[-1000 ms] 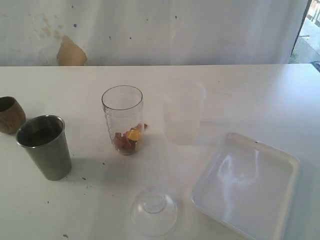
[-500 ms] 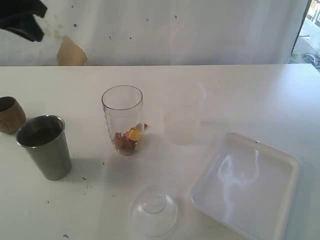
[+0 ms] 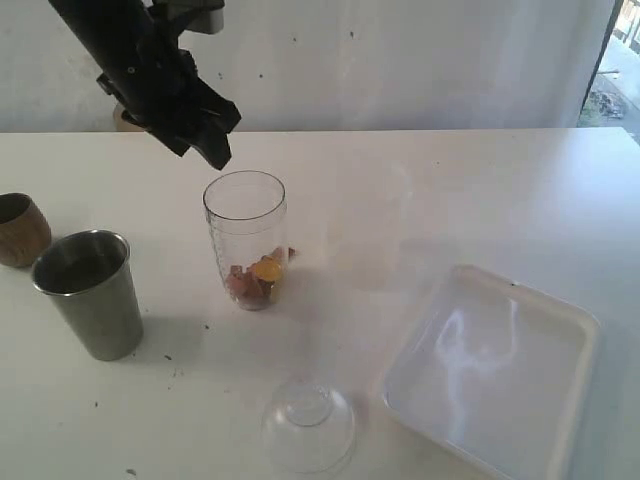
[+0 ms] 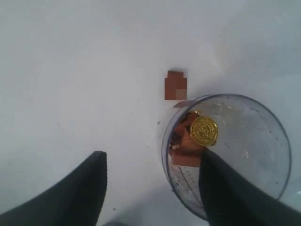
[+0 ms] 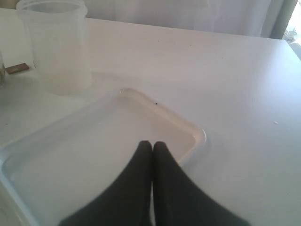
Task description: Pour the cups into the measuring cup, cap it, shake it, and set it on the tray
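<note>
The clear measuring cup (image 3: 246, 240) stands upright mid-table with brown pieces and a gold coin (image 4: 203, 131) at its bottom. My left gripper (image 3: 215, 152) hovers just above its far left rim, open and holding nothing. In the left wrist view one finger (image 4: 225, 188) lies over the cup's mouth (image 4: 235, 155) and the other (image 4: 87, 188) outside it. The steel tumbler (image 3: 88, 295) and wooden cup (image 3: 20, 228) stand at the left. The frosted cup (image 5: 56, 44) stands right of the measuring cup. My right gripper (image 5: 152, 143) is shut and empty short of the white tray (image 5: 141, 101).
A clear dome lid (image 3: 308, 422) lies on the table in front of the measuring cup. The tray (image 3: 490, 370) fills the front right. A small brown block (image 4: 175, 85) lies on the table beside the measuring cup.
My left arm has swung in from the upper left of the exterior view to hang over the measuring cup's rim. Nothing on the table has moved.
</note>
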